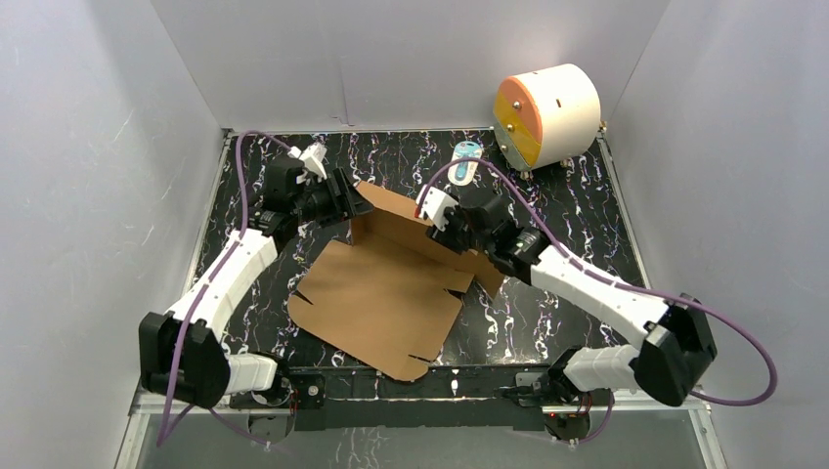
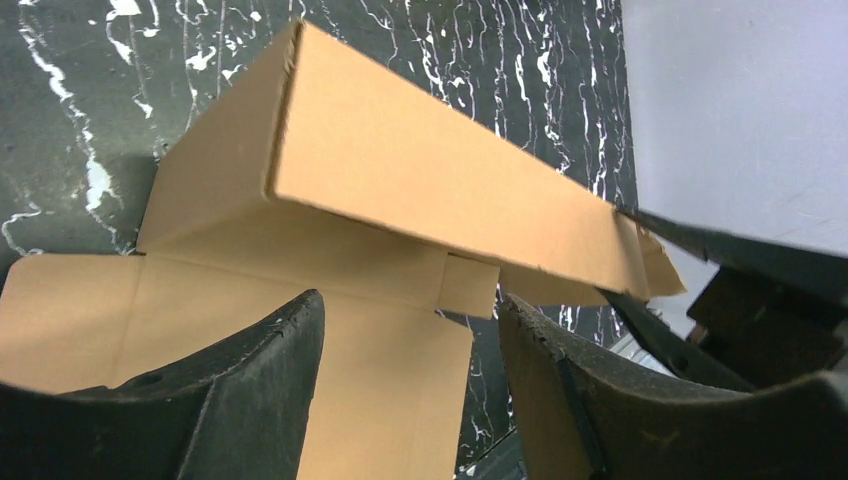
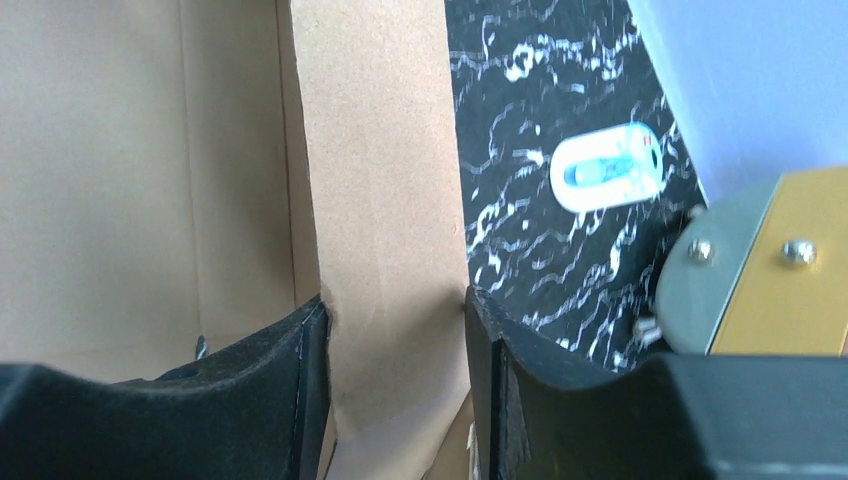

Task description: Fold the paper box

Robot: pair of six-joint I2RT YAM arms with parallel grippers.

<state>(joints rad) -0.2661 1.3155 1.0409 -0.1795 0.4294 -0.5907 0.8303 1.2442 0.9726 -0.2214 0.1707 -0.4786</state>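
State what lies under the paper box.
The paper box lies on the black marbled table, visible all around it. Anything directly beneath its flat panel is covered by cardboard and cannot be seen.

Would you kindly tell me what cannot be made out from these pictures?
- Right end of the paper box: top view, under the right arm.
- Whether the right gripper clamps the raised wall: right wrist view, contact edges shadowed.
- Print on the oval tag: blurred in right wrist view, tiny from above.
- Cylinder: cropped by right wrist view's edge.
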